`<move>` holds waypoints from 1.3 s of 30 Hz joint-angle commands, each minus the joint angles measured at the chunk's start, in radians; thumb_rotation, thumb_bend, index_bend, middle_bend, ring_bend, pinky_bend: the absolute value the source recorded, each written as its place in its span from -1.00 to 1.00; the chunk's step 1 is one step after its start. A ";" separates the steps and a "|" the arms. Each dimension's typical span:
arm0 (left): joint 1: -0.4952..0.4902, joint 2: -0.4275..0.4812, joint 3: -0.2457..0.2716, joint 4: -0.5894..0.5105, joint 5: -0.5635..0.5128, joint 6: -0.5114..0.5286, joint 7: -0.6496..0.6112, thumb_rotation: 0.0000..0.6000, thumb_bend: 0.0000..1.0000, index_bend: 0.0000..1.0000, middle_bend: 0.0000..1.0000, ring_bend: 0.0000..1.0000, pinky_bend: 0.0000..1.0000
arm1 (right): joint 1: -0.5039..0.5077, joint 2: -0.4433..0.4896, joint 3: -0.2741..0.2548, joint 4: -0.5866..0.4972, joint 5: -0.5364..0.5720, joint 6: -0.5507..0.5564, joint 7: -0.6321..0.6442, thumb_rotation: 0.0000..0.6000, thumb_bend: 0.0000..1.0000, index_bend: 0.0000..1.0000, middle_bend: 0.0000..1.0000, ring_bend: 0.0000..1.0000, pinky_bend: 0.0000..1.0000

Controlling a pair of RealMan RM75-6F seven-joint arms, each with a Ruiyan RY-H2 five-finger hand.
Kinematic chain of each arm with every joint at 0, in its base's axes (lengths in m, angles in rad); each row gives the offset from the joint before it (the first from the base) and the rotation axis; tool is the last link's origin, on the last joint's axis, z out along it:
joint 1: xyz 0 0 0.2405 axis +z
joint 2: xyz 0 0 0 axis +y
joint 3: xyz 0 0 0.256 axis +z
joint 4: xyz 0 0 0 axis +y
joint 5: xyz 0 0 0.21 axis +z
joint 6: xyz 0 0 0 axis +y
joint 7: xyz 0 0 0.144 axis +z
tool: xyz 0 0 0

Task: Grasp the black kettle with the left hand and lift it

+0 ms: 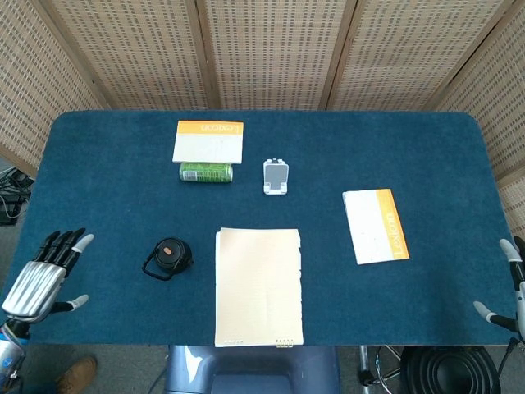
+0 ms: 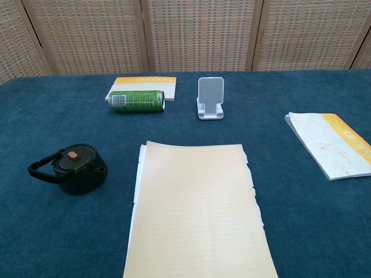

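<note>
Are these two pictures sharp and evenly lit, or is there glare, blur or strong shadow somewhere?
Head view: even, soft light, no glare; the black kettle and left hand look sharp. Chest view: also sharp; the kettle casts only a faint shadow on the blue table, and the green can shows a mild sheen.

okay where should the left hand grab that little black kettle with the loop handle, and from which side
Probably by the black loop handle, coming from the robot's left. The small black kettle stands upright with that handle folded out toward the table's left edge, where the open left hand is; its spout faces the cream paper pad.
</note>
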 commanded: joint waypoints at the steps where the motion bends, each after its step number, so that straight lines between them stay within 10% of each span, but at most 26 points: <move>1: -0.073 -0.020 -0.020 -0.029 0.013 -0.079 -0.003 1.00 -1.00 -0.90 -0.81 -0.87 -1.00 | 0.004 -0.001 0.004 0.003 0.010 -0.007 0.001 1.00 -1.00 -1.00 -1.00 -1.00 -1.00; 8: -0.159 -0.035 -0.046 -0.069 -0.019 -0.187 0.022 1.00 -1.00 -0.43 -0.35 -0.48 -1.00 | 0.008 -0.002 0.009 0.009 0.028 -0.019 0.003 1.00 -1.00 -1.00 -1.00 -1.00 -1.00; 39: -0.283 -0.126 0.015 -0.021 -0.110 -0.381 0.003 1.00 -1.00 -0.35 -0.29 -0.47 -1.00 | 0.012 -0.001 0.012 0.013 0.040 -0.028 0.009 1.00 -1.00 -1.00 -1.00 -1.00 -1.00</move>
